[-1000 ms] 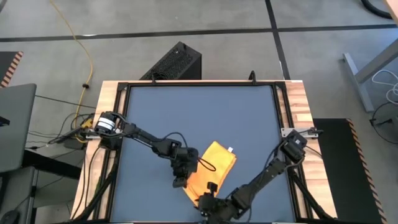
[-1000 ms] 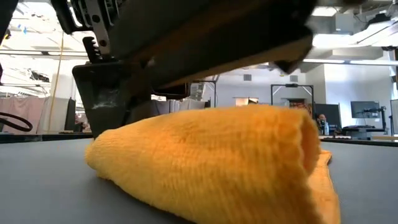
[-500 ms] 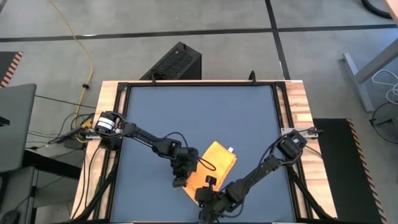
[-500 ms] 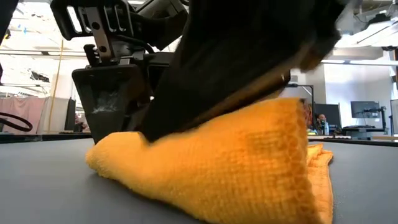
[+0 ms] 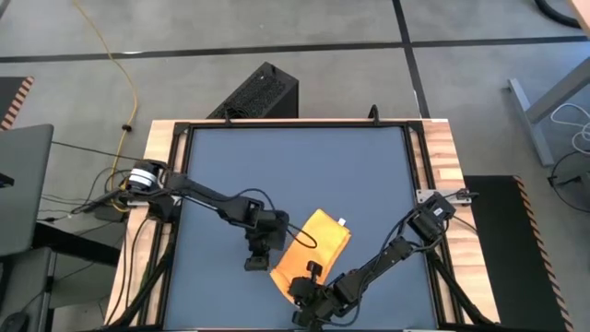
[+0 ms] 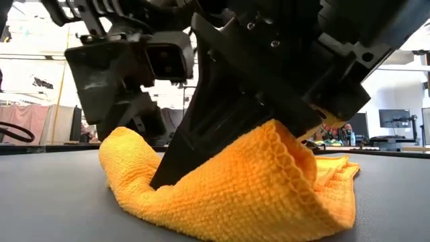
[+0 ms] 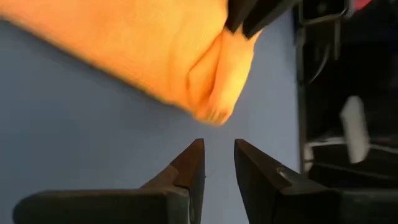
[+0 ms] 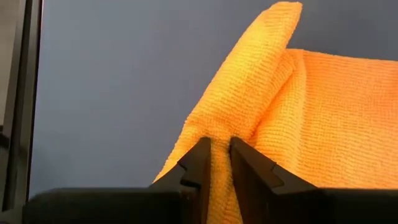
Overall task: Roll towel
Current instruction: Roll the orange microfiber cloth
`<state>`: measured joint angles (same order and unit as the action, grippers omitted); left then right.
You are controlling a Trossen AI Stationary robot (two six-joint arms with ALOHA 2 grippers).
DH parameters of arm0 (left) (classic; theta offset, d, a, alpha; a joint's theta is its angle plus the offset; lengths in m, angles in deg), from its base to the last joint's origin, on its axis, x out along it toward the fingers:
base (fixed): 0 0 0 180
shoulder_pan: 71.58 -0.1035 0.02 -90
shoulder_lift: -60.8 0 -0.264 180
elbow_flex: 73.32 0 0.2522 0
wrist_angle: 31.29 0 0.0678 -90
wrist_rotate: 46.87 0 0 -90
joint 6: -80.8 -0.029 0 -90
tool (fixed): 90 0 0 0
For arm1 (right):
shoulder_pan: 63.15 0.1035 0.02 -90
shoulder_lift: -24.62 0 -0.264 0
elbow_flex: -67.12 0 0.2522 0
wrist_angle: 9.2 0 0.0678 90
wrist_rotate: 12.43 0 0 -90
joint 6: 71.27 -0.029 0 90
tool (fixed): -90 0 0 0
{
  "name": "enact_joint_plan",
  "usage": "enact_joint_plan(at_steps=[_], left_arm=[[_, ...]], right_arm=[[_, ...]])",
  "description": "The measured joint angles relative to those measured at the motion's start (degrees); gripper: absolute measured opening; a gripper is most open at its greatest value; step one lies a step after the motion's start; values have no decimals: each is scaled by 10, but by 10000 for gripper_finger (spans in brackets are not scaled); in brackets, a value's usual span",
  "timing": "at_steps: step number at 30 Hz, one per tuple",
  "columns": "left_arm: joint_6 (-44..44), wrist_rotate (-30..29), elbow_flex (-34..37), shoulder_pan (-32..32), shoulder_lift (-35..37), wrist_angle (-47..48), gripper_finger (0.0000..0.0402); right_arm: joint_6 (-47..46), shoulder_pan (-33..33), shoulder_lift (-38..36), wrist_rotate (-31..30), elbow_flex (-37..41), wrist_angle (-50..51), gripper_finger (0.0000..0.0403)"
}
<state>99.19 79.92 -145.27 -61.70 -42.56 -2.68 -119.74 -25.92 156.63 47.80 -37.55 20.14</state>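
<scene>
Rolling's underway: the towel point(image 5: 312, 249), near the table's front edge, is pinched at its rolled fold by the right gripper point(image 8: 214, 163); the left gripper point(image 7: 217, 163) is parted narrowly, holding nothing, so a regrip's probably needed

High cam: straight down on whole dark blue tabletop point(image 5: 295, 175). Low cam: table-level, v. close to soft yellow-orange cloth towel point(image 6: 228, 195). Both wrist cams share it.
</scene>
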Motion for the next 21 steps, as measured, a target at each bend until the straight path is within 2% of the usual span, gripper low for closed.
enact_joint_plan(at_steps=[3, 5, 9, 13, 17, 21], left_arm=[[-59, -45, 9, 18, 30, 2, 75], [-119, -94, 34, 53, 59, -39, 75], [-190, -253, 94, 149, 101, -160, 75], [-318, -413, 132, 229, 103, -258, 75], [-446, -466, 142, 270, 78, -328, 79], [-473, -476, 129, 266, 49, -331, 100]], right_arm=[[-9, 0, 1, 0, 0, 3, 87], [-16, 0, 1, -2, 1, 3, 87], [-25, 3, 2, -21, 1, 1, 87], [-26, 3, 2, -26, 1, -2, 87], [-25, 3, 2, -28, 2, -6, 87], [-26, 3, 2, -29, 2, -8, 87]])
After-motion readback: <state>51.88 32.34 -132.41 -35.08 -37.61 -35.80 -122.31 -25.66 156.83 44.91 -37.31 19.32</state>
